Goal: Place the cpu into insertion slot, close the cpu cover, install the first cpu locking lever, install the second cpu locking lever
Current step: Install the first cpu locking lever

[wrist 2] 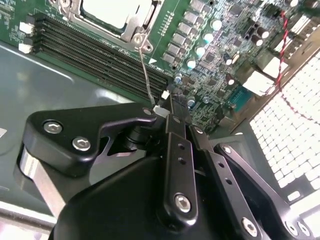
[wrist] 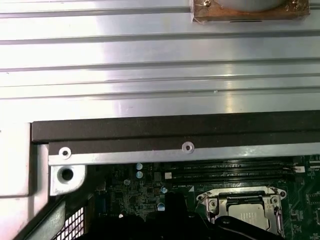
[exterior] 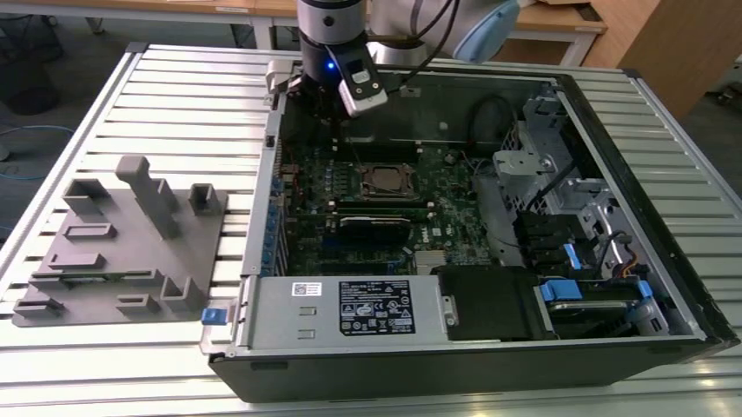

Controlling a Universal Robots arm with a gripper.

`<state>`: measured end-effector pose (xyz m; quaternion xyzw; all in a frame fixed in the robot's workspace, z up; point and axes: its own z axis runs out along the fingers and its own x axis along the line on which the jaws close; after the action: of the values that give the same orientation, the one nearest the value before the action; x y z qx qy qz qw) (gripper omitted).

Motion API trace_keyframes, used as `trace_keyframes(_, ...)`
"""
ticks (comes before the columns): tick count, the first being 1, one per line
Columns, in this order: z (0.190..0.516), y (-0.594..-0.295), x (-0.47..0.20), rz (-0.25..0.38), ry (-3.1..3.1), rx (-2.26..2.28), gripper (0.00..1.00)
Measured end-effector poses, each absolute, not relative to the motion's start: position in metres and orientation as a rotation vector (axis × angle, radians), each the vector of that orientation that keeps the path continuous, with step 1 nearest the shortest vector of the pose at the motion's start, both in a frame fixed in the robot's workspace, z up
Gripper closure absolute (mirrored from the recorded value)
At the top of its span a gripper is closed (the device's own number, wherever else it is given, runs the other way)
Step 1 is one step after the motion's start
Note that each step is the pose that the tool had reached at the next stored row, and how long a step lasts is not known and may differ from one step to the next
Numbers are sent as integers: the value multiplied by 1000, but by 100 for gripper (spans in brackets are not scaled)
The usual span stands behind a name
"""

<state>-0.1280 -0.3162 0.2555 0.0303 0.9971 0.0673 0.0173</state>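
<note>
cpu locking lever [wrist 2: 148,75]: thin bare wire rod. Its free end is pinched in the claw [wrist 2: 167,108]. It starts at a corner of the socket and crosses above the long black memory slots [wrist 2: 95,52] on its way to the claw tips.

Claw: black, two-fingered, drawn narrow, with the tips together on the lever end (the second wrist view shows no gap between them). In the exterior view the arm comes down into the open computer case [exterior: 487,373] near the back corner on the exterior view's left. The socket is close by.

cpu [wrist 2: 117,10]: dull silver square, seated in the insertion slot [exterior: 368,176].

cpu cover [wrist: 235,193]: silver metal frame with a square window, lying flat over the cpu. The chip's top shows through the window.

Motherboard [exterior: 347,217]: green, lining the floor of the case, with the slot roughly at its middle.

Grey box [exterior: 290,313]: has a printed label and sits at the near edge of the case, beside the board.

Drive cage [exterior: 545,165]: grey metal, on the exterior view's right of the board, inside the case.

Table [exterior: 174,95]: slatted metal, carrying the case.

Fixture block [exterior: 128,243]: grey, with upright posts and shallow recesses. It lies on the table at the exterior view's left of the case, apart from it.
</note>
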Motion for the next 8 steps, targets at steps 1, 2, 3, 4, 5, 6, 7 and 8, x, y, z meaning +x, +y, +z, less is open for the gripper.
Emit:
trace_keyframes(1,255,-316,-128,209,3098,94,89)
trace_keyframes(2,255,-316,-127,210,3098,94,89)
trace_keyframes(3,255,-315,-126,210,3098,94,89)
trace_keyframes(4,255,-315,-125,210,3098,94,89)
trace_keyframes(5,255,-315,-124,210,3098,94,89)
trace_keyframes(6,255,-315,-123,210,3098,94,89)
trace_keyframes(7,255,-315,-121,210,3098,94,89)
trace_keyframes(8,255,-315,-119,210,3098,94,89)
